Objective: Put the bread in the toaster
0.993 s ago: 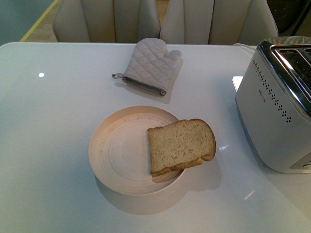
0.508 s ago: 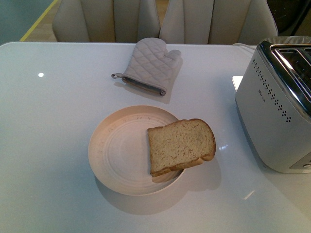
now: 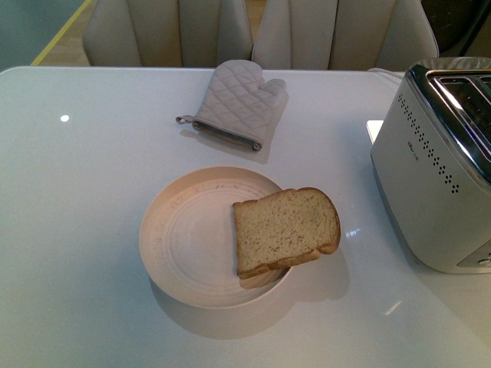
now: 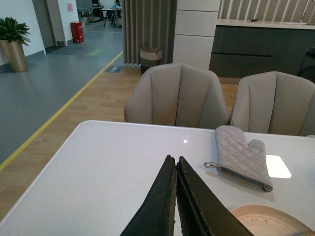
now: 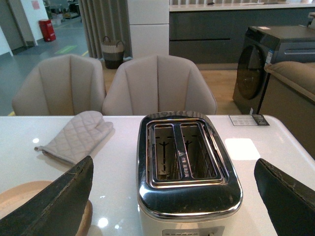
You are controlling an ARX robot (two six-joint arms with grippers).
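The bread (image 3: 286, 230) is a tan slice with a brown crust. It lies flat on the right side of a pale round plate (image 3: 180, 238), overhanging the plate's right rim. The toaster (image 3: 433, 180) stands at the table's right edge, and neither gripper shows in the front view. In the right wrist view the toaster (image 5: 189, 196) sits right in front, with both slots empty. My right gripper (image 5: 173, 162) is open and empty, with its fingers wide either side of the toaster. My left gripper (image 4: 173, 158) is shut and empty above the table, left of the plate (image 4: 270, 219).
A grey quilted oven mitt (image 3: 238, 103) lies on the white table beyond the plate. It also shows in the left wrist view (image 4: 241, 155) and in the right wrist view (image 5: 76, 135). Beige chairs (image 3: 253, 31) stand along the far table edge.
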